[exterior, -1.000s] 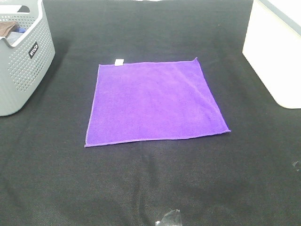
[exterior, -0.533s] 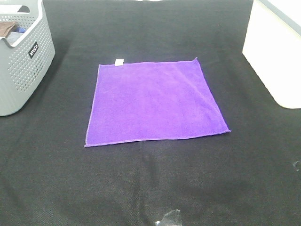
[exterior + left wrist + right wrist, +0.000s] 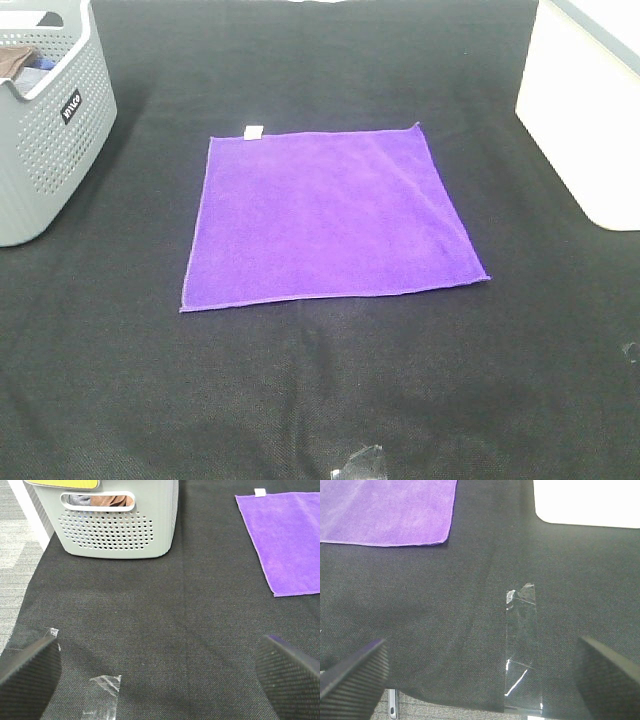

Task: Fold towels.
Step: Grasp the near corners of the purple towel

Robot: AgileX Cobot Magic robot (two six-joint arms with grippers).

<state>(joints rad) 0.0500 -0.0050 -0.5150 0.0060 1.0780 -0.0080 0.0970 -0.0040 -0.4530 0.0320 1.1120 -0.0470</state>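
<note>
Currently: purple towel (image 3: 325, 220) flat, unfolded, centre of bench (image 3: 300, 400); white tag (image 3: 254, 130) on far edge. Left hand (image 3: 160, 675) and right hand (image 3: 482, 677) wide open, empty, near side, well apart from towel. Judged soft, light, limp: pinch near corners at hem.

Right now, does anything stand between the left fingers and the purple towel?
Nothing visible does. Only black mat lies between the open left fingers and the purple towel; the grey basket stands aside.
</note>
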